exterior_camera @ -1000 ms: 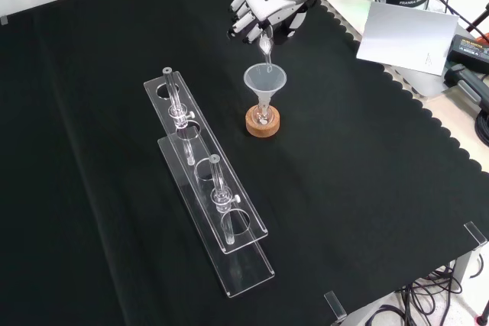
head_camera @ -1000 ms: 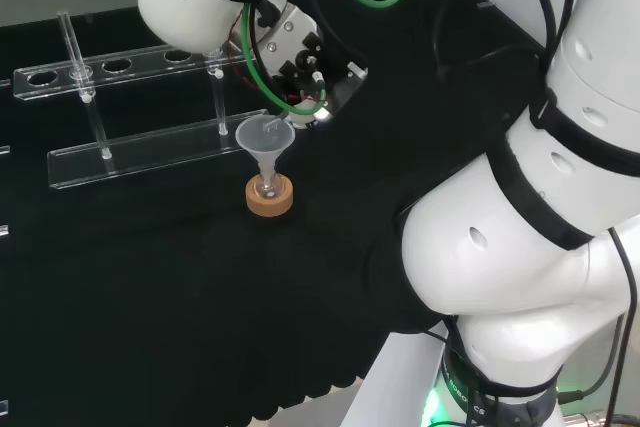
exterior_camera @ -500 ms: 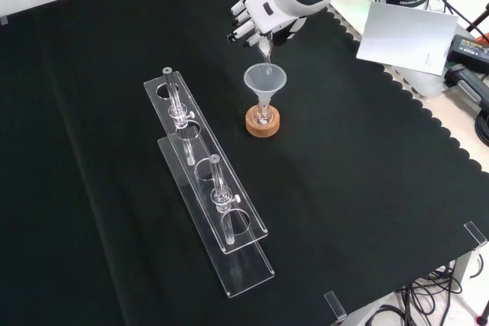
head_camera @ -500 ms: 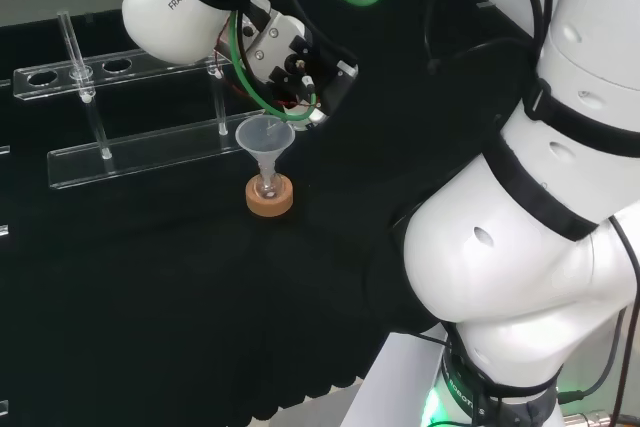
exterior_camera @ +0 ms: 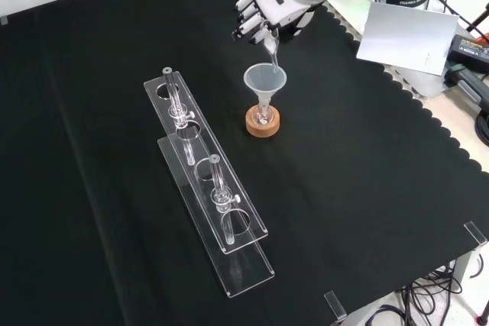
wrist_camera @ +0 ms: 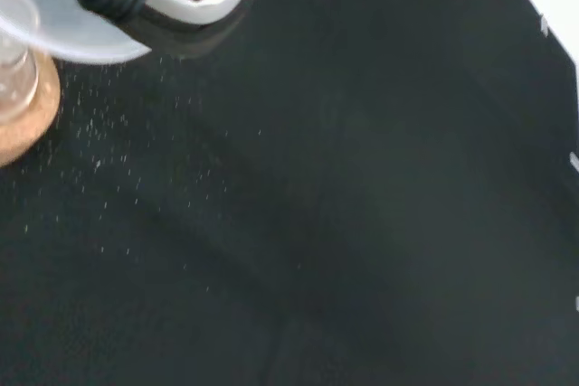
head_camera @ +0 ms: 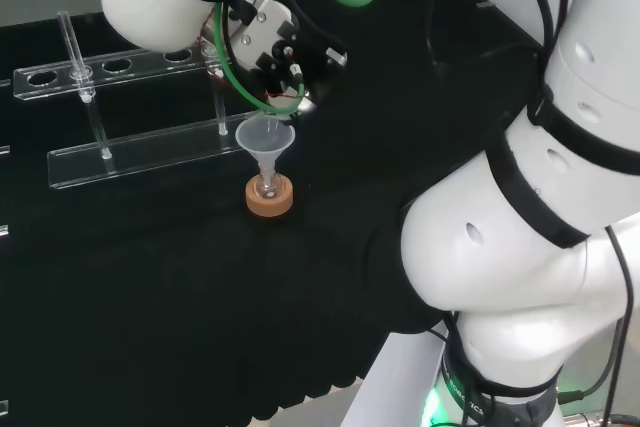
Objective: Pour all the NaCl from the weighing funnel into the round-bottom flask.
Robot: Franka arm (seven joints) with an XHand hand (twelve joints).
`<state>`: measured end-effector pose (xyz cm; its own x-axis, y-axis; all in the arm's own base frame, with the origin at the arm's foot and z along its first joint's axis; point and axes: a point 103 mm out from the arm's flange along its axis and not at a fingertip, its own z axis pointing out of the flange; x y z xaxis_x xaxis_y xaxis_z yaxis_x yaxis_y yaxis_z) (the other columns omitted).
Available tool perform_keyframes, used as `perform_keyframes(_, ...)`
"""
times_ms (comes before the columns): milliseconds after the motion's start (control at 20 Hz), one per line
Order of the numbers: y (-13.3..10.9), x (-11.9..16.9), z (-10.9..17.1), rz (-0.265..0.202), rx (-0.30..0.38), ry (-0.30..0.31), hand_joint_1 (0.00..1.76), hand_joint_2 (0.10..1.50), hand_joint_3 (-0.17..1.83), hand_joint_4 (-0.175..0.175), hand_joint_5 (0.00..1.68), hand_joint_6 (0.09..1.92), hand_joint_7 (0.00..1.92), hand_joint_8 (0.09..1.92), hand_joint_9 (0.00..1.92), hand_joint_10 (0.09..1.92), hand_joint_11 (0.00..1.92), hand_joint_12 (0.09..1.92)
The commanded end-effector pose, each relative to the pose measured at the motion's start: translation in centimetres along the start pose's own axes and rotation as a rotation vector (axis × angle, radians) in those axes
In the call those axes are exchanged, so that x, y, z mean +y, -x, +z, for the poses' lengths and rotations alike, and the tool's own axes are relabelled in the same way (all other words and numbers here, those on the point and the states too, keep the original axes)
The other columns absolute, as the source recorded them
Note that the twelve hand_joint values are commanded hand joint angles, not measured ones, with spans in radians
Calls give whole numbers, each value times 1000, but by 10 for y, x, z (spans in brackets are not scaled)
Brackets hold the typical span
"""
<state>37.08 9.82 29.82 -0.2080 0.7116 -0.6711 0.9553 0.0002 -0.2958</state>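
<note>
Black cloth covers the bench (exterior_camera: 367, 188), and one round-bottom flask (exterior_camera: 263, 117) stands near its middle on one cork ring (exterior_camera: 263, 124), so it cannot roll. One plastic funnel (exterior_camera: 265, 81) sits in its neck to guide the salt. The hand (exterior_camera: 263, 7) grasps the weighing funnel (exterior_camera: 271, 53) with curled fingers, tilted spout-down just over that funnel's mouth, I think for pouring. Two clear racks (exterior_camera: 210, 196) lie beside, each carrying one tube. White grains (wrist_camera: 109, 155) are scattered on the cloth.

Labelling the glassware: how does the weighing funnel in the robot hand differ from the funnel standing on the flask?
The weighing funnel is small and narrow, held tilted in the robot hand, spout down. The funnel on the flask is a wider cone, upright, its stem in the flask on the cork ring. Both are clear or translucent.
</note>
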Motion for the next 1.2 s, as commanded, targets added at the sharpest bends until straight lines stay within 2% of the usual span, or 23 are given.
perform_keyframes(50, -2, 13, 28, 27, -116, -91, 1122, 744, 456, 175, 1326, 497, 501, 710, 1068, 265, 969, 957)
perform_keyframes(1000, 0, 7, 23, 27, -109, -38, 1122, 744, 456, 175, 1327, 496, 495, 709, 1068, 260, 969, 957)
perform_keyframes(1200, -1, 8, 21, 24, -145, -42, 1122, 744, 456, 175, 1327, 496, 495, 709, 1068, 259, 969, 957)
